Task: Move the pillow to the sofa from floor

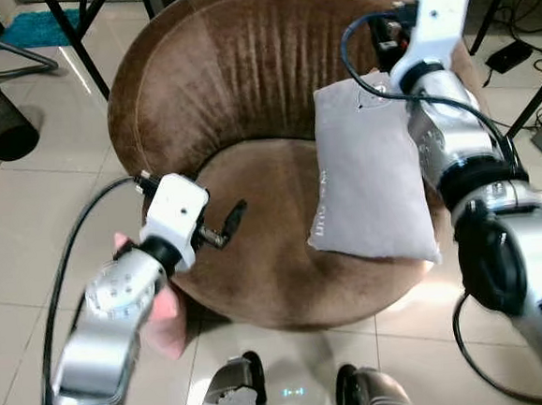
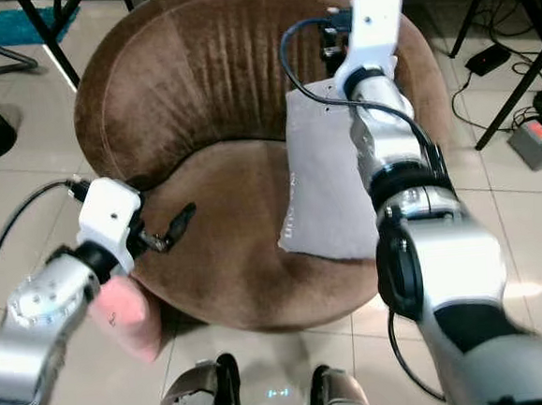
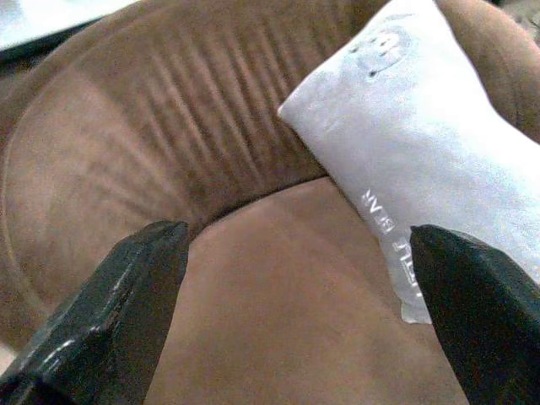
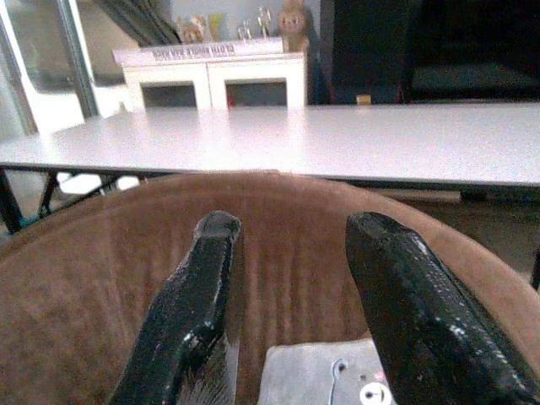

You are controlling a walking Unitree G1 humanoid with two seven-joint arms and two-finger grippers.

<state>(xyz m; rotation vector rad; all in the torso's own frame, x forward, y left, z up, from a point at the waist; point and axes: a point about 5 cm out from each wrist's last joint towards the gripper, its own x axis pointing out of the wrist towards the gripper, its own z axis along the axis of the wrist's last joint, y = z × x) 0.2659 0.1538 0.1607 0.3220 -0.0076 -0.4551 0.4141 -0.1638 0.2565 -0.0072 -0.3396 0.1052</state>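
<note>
— On the brown sofa [image 1: 257, 260]: grey pillow [image 1: 367, 171], lying on the seat, top edge leaning against the ribbed backrest. Off the floor already.

— And beside the sofa's front edge, low down, a pink pillow [image 2: 125, 312] on the tiled floor [image 1: 28, 222], partly hidden behind the left arm.

— Right gripper [image 4: 291, 304] above the grey pillow's top edge, near the backrest. Fingers parted, nothing between them; looks like a release.

— Left gripper [image 3: 295, 312] over the seat, facing the grey pillow. Spread wide, empty.

— Step in hand, probably: letting go and pulling the right arm clear of the sofa.

— Next, if the pink pillow counts: bend toward the sofa's front edge, reach down with the left gripper, pinch a corner of the soft cushion, lift onto the seat.

— Hard to tell how much of that pink pillow is reachable from here.
</note>
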